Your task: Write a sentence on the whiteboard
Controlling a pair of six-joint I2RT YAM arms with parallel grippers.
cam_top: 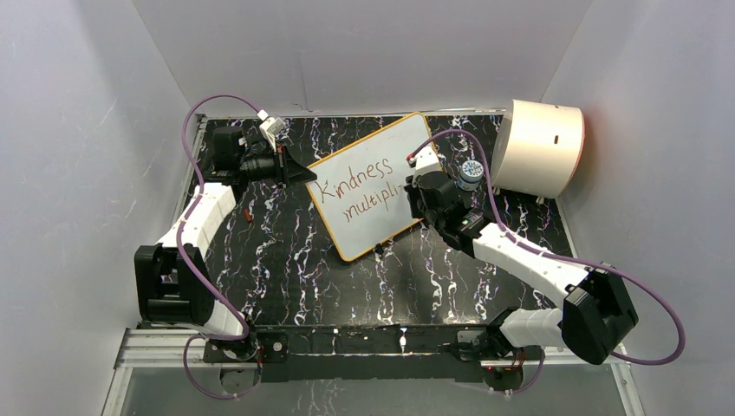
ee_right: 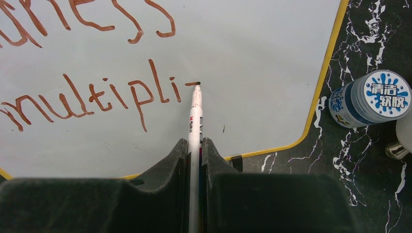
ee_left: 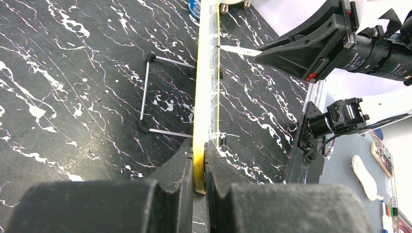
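On the black marbled tabletop (cam_top: 286, 269), the whiteboard (cam_top: 381, 147) stands propped at a tilt near the middle, one corner pointing toward the arm bases. The right gripper (ee_right: 194, 145) is closed tight on a white marker (ee_right: 196, 111). The marker's tip touches the board just right of the last "i", where a short dash begins the next letter. The sentence (ee_right: 94, 99) reads "Kindness" above "multipli", so I judge that "es" is left to write. Doing this well calls for light, even pressure and small strokes that follow the line's slant. The letters should be narrow, since the yellow rim lies not far to the right. Farther left, the left gripper (ee_left: 198, 155) is clamped on the board's edge, bracing it against the pen's push. Beyond, a blue-capped bottle (ee_right: 371, 97) stands just off the board, near the cream drum (cam_top: 537, 147).
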